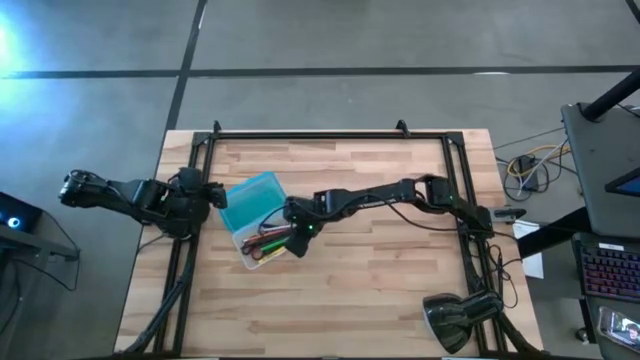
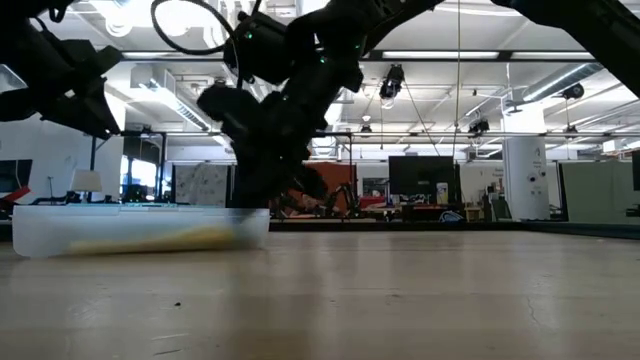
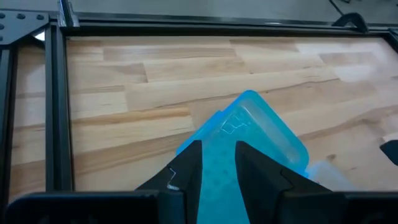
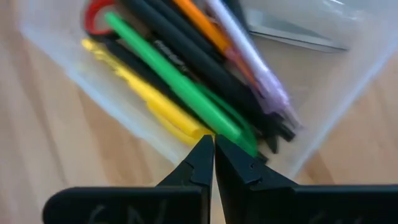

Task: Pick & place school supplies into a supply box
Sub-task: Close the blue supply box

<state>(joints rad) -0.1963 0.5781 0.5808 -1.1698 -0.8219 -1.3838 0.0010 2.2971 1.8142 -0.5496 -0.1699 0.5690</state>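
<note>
While both arms crowd the case, this is how things lie, largest first:

Worktop [image 1: 380,290]: pale wood planks inside a dark frame; nothing loose shows on the bare wood around either tool.

Supply box [image 1: 252,212]: open between the two tools, its turquoise lid [image 3: 249,134] just ahead of the left tool, its translucent tray [image 4: 323,112] directly beneath the right tool.

Left tool [image 3: 216,163]: at the lid's near edge, fingers [image 3: 186,165] apart with the turquoise plastic showing between them; whether they touch it I cannot tell.

Right tool [image 4: 214,155]: hanging over the tray's wall, fingers [image 4: 200,158] together and empty.

Supplies: all in the tray under the right tool: green marker [image 4: 174,78], dark pens [image 4: 205,65], short yellow stick [image 4: 152,102], orange pencil [image 4: 205,28], a red scissors handle [image 4: 96,12] at the far end.

Progress: by my judgement the placing looks done.

Risk: the right tool sits so near the wall that lifting off at an angle could catch it and drag or tip the light tray.

Risk: a careless shove from the left tool could slide the whole box.
</note>
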